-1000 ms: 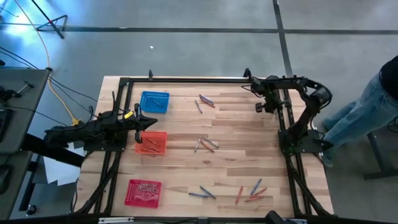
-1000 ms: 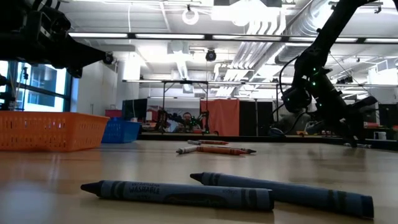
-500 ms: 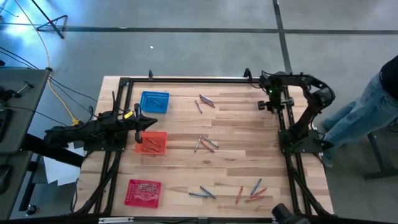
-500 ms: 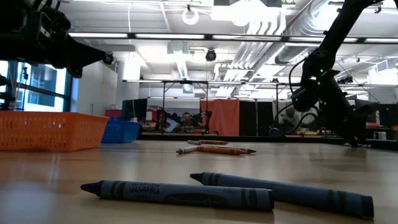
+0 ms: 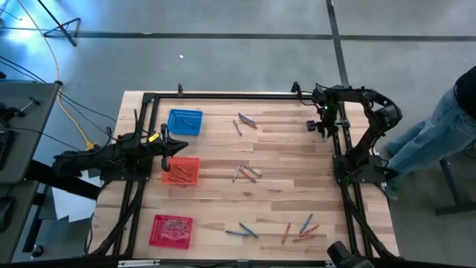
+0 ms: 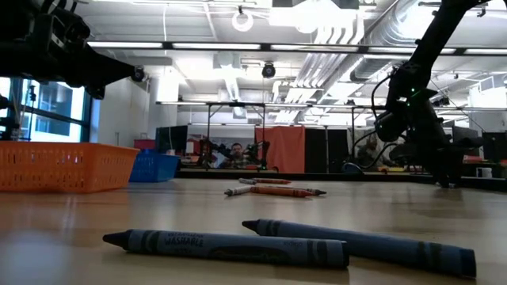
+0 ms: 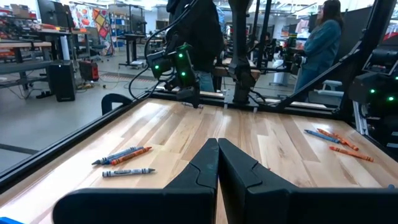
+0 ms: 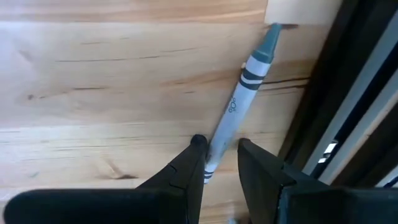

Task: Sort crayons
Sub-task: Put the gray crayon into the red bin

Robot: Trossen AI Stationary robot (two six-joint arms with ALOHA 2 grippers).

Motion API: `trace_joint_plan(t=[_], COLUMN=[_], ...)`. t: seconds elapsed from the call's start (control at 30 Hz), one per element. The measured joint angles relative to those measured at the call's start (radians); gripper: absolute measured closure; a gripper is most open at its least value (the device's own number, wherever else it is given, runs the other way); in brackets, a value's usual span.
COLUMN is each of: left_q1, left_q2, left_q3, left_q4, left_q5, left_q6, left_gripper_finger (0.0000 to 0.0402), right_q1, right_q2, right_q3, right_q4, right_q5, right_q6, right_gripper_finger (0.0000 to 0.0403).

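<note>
The right tool (image 8: 216, 148) is straddling a grey-blue crayon (image 8: 239, 106) crosswise near its butt, its tip pointing away over the counter's (image 5: 282, 149) far-right edge

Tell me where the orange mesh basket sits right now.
In the high view, the orange square mesh basket sits on the table's left side, between the blue basket and red basket, beside the shut left hand.

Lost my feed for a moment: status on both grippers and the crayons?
Right gripper part open around blue-grey crayon, table's far right edge. Left gripper shut, empty, by orange basket. Nothing blocking.
</note>
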Motion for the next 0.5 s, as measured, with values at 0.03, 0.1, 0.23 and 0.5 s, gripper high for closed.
trace_joint_plan(t=[0.03,0.1,0.23,0.5], left_q1=[0.000,0.000,0.000,0.000], left_q2=[0.000,0.000,0.000,0.000], left_q3=[0.000,0.000,0.000,0.000], left_q4=[0.000,0.000,0.000,0.000], left_q5=[0.000,0.000,0.000,0.000], left_q6=[0.000,0.000,0.000,0.000], left_gripper_finger=[0.0401,0.0401,0.0401,0.0401], right_q1=[0.000,0.001,0.002,0.001], right_q2=[0.000,0.001,0.003,0.002], right_q3=[0.001,0.004,0.019,0.020], right_q4=[0.001,0.001,-0.006,0.014], right_q5=[0.010,0.022,0.028,0.001], right_q6=[0.008,0.023,0.029,0.032], right_gripper_finger=[0.0307,0.0307,0.0311,0.0348])
